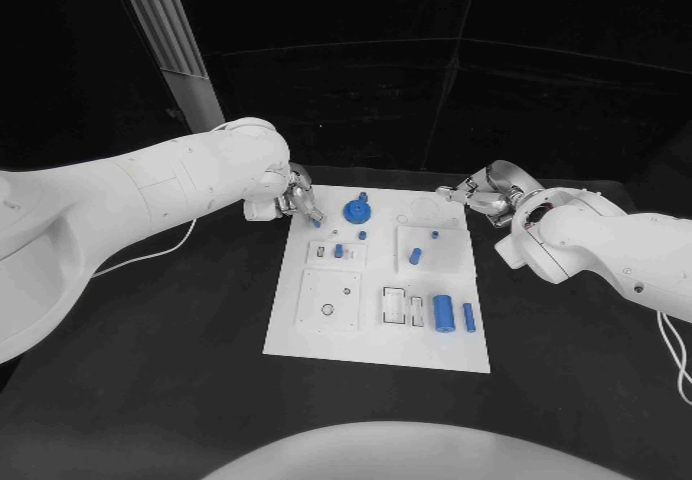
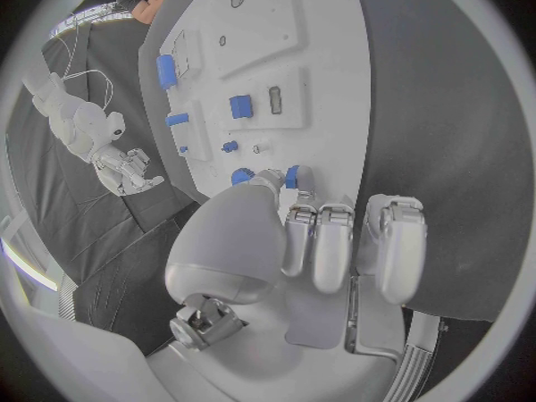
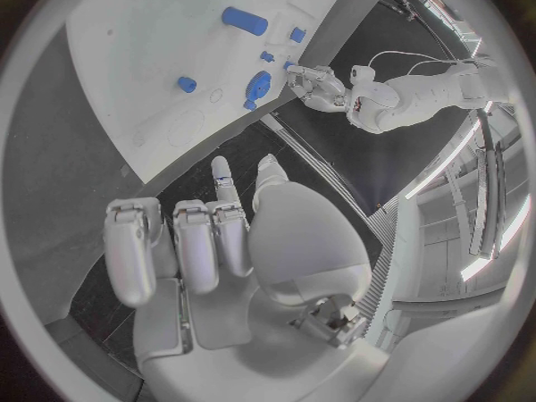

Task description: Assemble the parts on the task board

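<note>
Bright light falls on the white board (image 1: pixel 378 330), which glares so strongly in the head view that its fine relief nearly washes out, while the dark tabletop (image 1: pixel 159 340) and the background stay dim and almost featureless. Both wrist views are fisheye circles in a dark frame, where the board's straight edges bow and detail smears toward the rim. The hand (image 2: pixel 335 241) close to each wrist camera looks softly lit, with gentle shadows between the fingers (image 3: pixel 190 246).

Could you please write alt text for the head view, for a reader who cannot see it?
A white task board lies on a black table, with small blue parts on it. The left hand touches its far left corner; the right hand hovers near its far right corner.
</note>
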Controlling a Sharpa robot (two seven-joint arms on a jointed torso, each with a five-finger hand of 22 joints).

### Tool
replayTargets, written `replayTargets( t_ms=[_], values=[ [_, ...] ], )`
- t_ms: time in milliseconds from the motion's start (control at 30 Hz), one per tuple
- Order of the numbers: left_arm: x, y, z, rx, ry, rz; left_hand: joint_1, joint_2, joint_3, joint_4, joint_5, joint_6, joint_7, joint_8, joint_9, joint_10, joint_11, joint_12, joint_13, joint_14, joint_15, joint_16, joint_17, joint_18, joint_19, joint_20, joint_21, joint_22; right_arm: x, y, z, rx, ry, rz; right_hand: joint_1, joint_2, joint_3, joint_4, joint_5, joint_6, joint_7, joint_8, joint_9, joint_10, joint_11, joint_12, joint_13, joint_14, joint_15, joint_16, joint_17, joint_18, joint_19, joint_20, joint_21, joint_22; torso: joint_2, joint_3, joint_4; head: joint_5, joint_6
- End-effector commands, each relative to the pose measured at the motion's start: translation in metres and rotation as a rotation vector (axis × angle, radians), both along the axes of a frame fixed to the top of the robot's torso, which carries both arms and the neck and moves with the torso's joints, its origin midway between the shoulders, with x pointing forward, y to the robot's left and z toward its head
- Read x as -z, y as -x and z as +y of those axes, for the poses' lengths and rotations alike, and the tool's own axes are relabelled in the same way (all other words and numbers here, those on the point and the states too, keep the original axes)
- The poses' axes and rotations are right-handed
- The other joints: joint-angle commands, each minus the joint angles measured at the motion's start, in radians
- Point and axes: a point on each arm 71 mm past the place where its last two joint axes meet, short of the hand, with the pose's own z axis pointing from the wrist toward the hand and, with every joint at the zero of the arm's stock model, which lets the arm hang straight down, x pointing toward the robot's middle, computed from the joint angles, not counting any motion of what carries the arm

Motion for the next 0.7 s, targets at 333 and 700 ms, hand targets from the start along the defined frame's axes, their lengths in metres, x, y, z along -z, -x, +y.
replayTargets(
  t_ms=[333,700],
  values=[
    [-0.0002,0.0,-0.0003,0.003,-0.003,-0.001,0.011,-0.023,0.088,0.004,0.004,-0.003,-0.001,0.011,0.007,0.108,-0.003,0.002,0.26,0.106,-0.004,-0.005,0.263,-0.005,0.1,-0.009,0.001,0.262,-0.001,0.0002,0.0004,-0.003,0.0,0.001,0.008,0.01,-0.006,0.0,0.006,-0.008,-0.003,0.004,0.001,0.106,-0.003,0.003,0.262,0.104,-0.004,0.002,0.263,-0.007,0.105,-0.005,0.003,0.263,0.0,-0.0006,0.0001,-0.001,-0.002],
    [-0.0067,-0.0003,0.0046,0.013,0.101,-0.102,-0.002,-0.035,0.11,0.004,0.002,0.006,-0.002,0.018,0.01,0.108,-0.004,0.002,0.26,0.106,-0.004,-0.005,0.263,-0.005,0.098,-0.008,0.0,0.261,-0.0009,-0.0003,-0.0012,0.001,0.001,-0.001,0.008,0.01,-0.006,0.0,0.006,-0.008,-0.003,0.004,0.001,0.106,-0.003,0.003,0.262,0.104,-0.004,0.002,0.263,-0.007,0.105,-0.005,0.003,0.263,-0.001,-0.0002,0.002,-0.005,-0.004]
  ],
)
